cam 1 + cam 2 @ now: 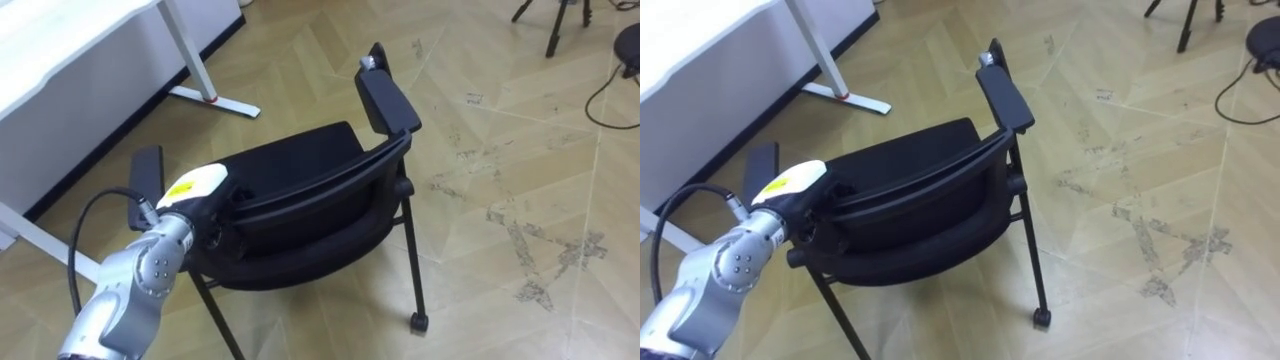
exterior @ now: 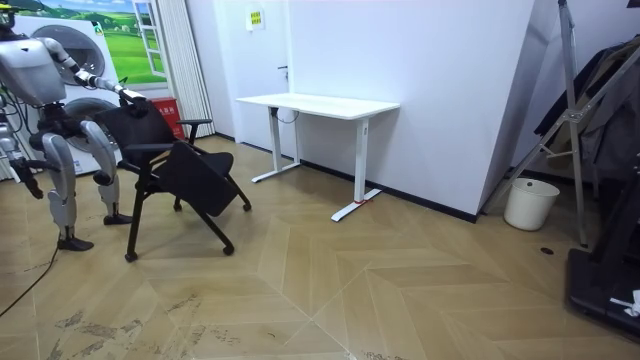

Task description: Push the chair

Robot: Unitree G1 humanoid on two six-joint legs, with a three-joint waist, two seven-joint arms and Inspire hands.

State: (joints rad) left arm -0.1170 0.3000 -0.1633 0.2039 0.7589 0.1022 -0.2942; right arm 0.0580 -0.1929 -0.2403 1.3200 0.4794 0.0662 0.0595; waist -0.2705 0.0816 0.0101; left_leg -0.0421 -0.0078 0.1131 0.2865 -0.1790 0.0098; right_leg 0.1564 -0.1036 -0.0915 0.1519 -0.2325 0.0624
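A black chair with armrests stands on the wooden floor in front of me, its backrest toward me and tilted back. My left hand rests at the left end of the backrest's top edge, a white and yellow tag on its back. In the room view I stand behind the chair at that view's left, my left hand stretched out to its back. My right hand hangs low at my side.
A white desk stands along the wall to my left, its foot near the chair. Tripod legs and a dark cable are at the far right. A white bin stands by the wall.
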